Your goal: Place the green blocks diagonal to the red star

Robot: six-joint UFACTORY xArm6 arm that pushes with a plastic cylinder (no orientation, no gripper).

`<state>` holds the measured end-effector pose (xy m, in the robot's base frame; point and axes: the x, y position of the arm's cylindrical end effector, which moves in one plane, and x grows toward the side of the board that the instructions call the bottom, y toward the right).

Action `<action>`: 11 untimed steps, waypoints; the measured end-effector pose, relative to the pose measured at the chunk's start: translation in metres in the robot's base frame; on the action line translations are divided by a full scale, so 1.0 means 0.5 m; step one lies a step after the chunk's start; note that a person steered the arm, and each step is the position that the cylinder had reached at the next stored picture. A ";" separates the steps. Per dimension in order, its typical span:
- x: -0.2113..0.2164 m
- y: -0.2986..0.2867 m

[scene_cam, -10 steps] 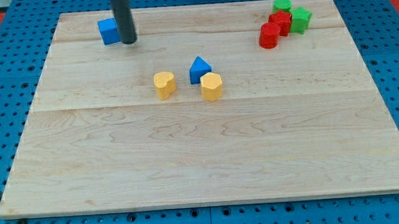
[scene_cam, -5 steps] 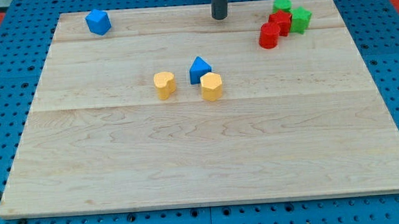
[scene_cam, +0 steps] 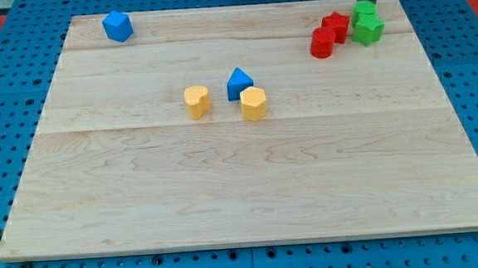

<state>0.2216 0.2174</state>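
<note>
Two green blocks sit together at the board's top right: one [scene_cam: 366,11] at the back and one [scene_cam: 369,30] in front of it. The red star [scene_cam: 335,26] lies just left of them, touching or nearly touching. A red cylinder [scene_cam: 322,42] sits at the star's lower left. My tip [scene_cam: 369,0] is at the view's top edge, right behind the back green block, apparently touching it.
A blue block [scene_cam: 117,26] sits at the board's top left. Near the middle are a blue triangle [scene_cam: 238,82], a yellow block [scene_cam: 197,101] to its left and a yellow hexagon [scene_cam: 254,104] below it. The wooden board [scene_cam: 241,175] lies on a blue pegboard.
My tip moved right along the top edge from the blue block to behind the green blocks. The green blocks shifted right and now stand one behind the other beside the star.
</note>
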 end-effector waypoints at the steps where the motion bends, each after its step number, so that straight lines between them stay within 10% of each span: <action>1: 0.044 -0.019; 6: 0.204 -0.014; 11: 0.399 -0.434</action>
